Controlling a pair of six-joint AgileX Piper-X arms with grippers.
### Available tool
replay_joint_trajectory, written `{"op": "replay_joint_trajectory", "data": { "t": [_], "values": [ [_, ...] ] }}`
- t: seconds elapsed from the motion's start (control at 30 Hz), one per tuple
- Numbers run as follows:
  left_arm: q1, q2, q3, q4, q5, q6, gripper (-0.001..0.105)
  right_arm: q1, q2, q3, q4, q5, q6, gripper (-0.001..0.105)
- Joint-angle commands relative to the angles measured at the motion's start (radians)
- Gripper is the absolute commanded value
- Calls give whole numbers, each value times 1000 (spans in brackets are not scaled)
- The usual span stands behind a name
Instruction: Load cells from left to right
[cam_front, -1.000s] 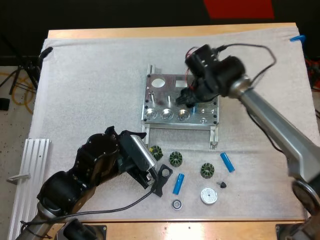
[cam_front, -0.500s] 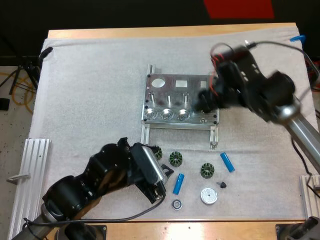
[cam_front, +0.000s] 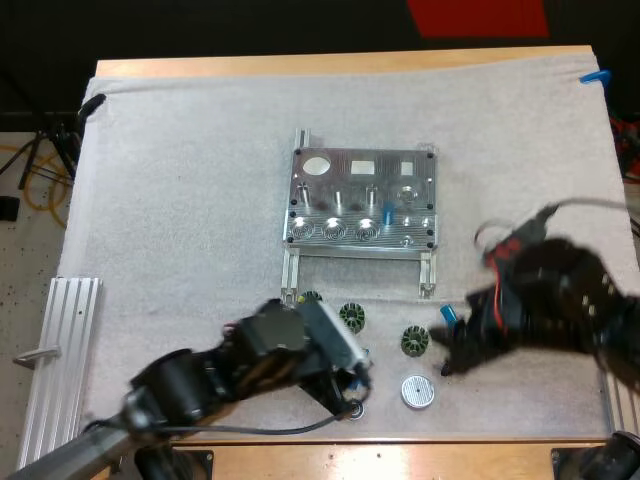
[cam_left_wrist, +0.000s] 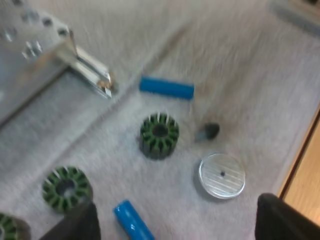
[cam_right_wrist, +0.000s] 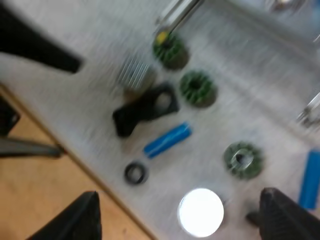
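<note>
Left gripper (cam_left_wrist: 177, 215): fingers wide apart, nothing between the pads. It hangs high over the loose parts at the near side of the white mat (cam_front: 180, 200).

Nearest blue cell (cam_left_wrist: 132, 223) lies flat well below the left gripper's opening, toward one finger. It touches neither finger.

Silver disc (cam_left_wrist: 222, 175) sits below and ahead of the opening, toward the other finger. Small dark cone (cam_left_wrist: 207, 131) is just past the disc, with a green stator (cam_left_wrist: 159, 135) beside it. A second stator (cam_left_wrist: 66, 182) lies ahead of the finger on the cell's side.

Right gripper (cam_right_wrist: 180, 200): fingers apart, holding nothing, hanging above the silver disc. Black ring (cam_right_wrist: 135, 173) and black bracket (cam_right_wrist: 145, 110) lie ahead of it, toward one finger. Second blue cell (cam_right_wrist: 311, 177) lies flat well below, toward its other finger.

Metal fixture (cam_front: 362, 190) stands well beyond both grippers. A small blue piece (cam_front: 387, 213) stands upright in it, probably a cell already seated.

Handling, as judged: the cells look like rigid, smooth-skinned cylinders. They are light, apt to roll on the mat and to slip in a loose pinch.
- Best hold is across the diameter near mid-length, fingers square to the axis.
- Pressure should be firm, not crushing.
- The nearest cell sits off-centre, well below the left gripper's opening, so the gripper would want to centre over it before it shuts, or the cell may be nudged aside.
- A cell must be tipped upright to go into a socket, and a mid-length hold leaves the lower end free.
</note>
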Motion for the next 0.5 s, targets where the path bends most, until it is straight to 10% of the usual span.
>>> {"op": "replay_joint_trajectory", "data": {
  "t": [0.0, 0.47],
  "values": [
    [-20, 31, -6, -3, -53, -48, 64, 22, -17, 18, 0, -3, 33, 65],
    [-34, 417, -6, -2, -59, -202, 64, 84, -38, 64, 8, 46, 62, 65]
  ]
}}
